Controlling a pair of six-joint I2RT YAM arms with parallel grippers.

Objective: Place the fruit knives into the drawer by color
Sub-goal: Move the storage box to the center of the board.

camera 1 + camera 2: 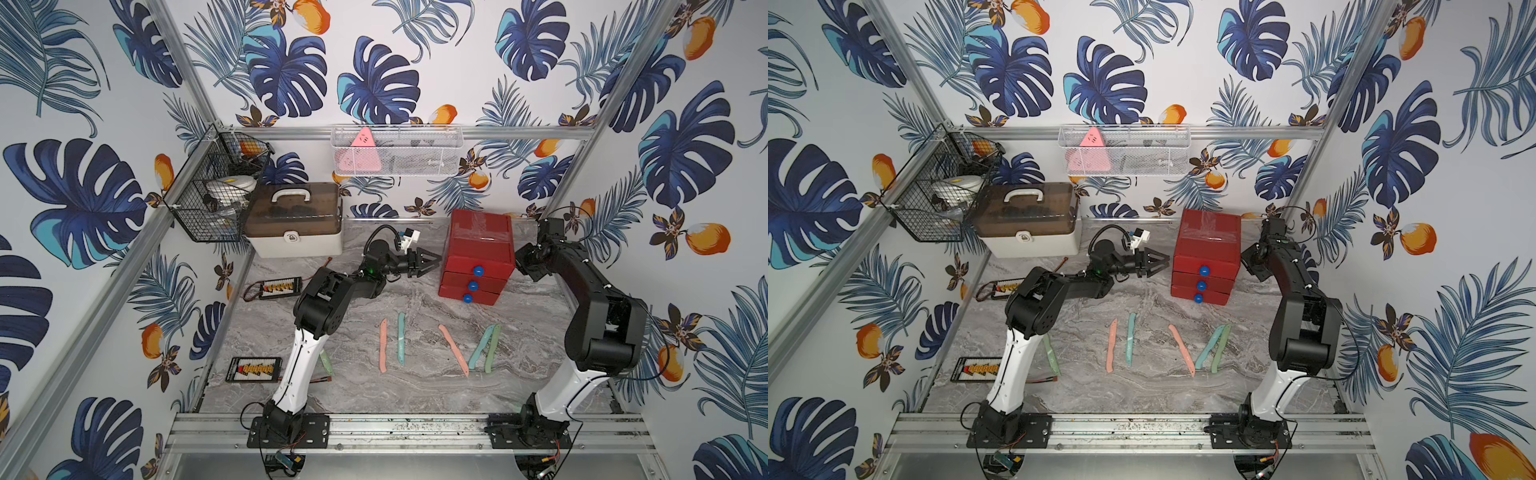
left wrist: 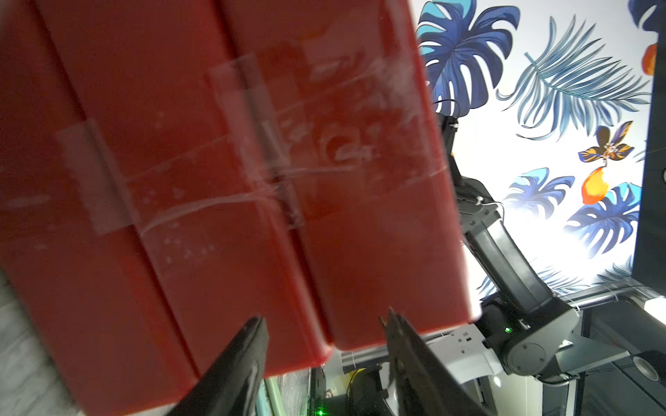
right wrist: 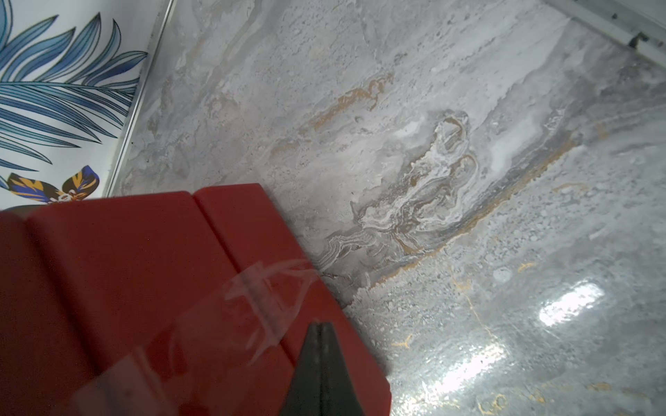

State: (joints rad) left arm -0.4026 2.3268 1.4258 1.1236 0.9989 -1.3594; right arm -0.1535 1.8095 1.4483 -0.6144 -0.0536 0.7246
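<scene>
Taking the marble table (image 1: pixel 415 395) as a clock face, back wall at twelve and arm bases at six, the red drawer (image 1: pixel 478 245) chest is sitting at about one o'clock. Its three blue knobs (image 1: pixel 472 285) are facing six, and all three fronts are looking closed. Clear tape (image 1: pixel 480 230) is running across its top.

Now the left gripper (image 1: pixel 436 263) is hanging right at the chest's nine o'clock side, level with the top drawer. Its jaws are roughly half spread and carrying nothing. In the left wrist view its two black fingers (image 2: pixel 238 367) are framing the chest's corner, and I can't tell whether they're touching it.

Over on the three o'clock side the right gripper (image 3: pixel 320 327) is pinched fully together and empty. Its tip is pointing onto the taped red wall of the chest, but contact I can't call.

The fruit knives (image 1: pixel 1131 340) are all lying flat on the table, well apart from the chest.
- A pink knife (image 1: pixel 383 345) and a teal knife (image 1: pixel 401 338) are lying side by side near the centre, running twelve to six.
- Toward four o'clock a second pink knife (image 1: pixel 454 349) is slanting.
- Just beside it a second teal knife (image 1: pixel 480 347) and a green knife (image 1: pixel 491 348) are lying close together.
- The sixth, also green (image 1: pixel 327 362), is peeking out from behind the left arm (image 1: pixel 297 365) at around seven o'clock.

The beige case (image 1: pixel 297 245) is sitting back at eleven.
</scene>
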